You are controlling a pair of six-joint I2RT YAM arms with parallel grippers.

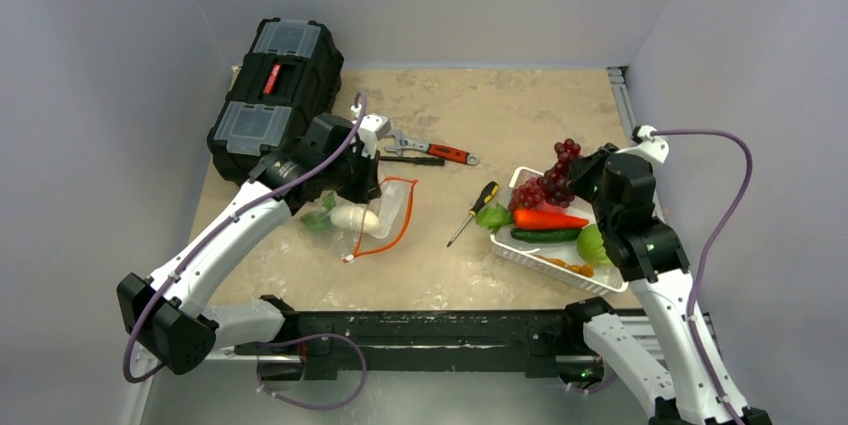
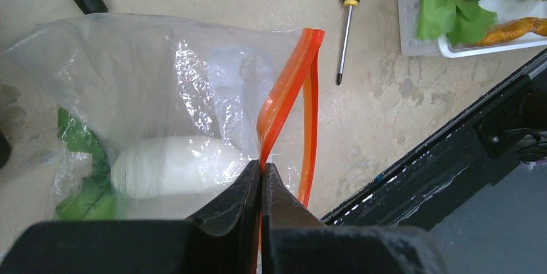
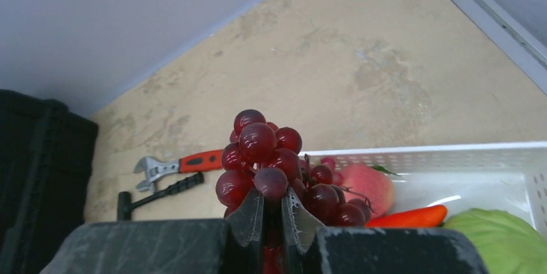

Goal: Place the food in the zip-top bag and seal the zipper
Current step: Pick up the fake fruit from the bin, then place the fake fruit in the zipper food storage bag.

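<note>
The grapes (image 3: 268, 158) are dark red, the zipper (image 2: 284, 100) orange-red, the bag (image 2: 129, 74) clear, the radish (image 2: 174, 174) white, the table (image 2: 400, 106) mottled beige.

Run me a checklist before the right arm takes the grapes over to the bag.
1. Right pincer shut on the dark red grape bunch: ok.
2. Grapes lifted clear of the white slotted plastic basket: cannot tell.
3. Left pincer shut on the orange-red zipper strip of the clear crinkly plastic bag: ok.
4. Bag mouth parted wide enough for the bunch: cannot tell.
5. White radish inside the bag: ok.
</note>
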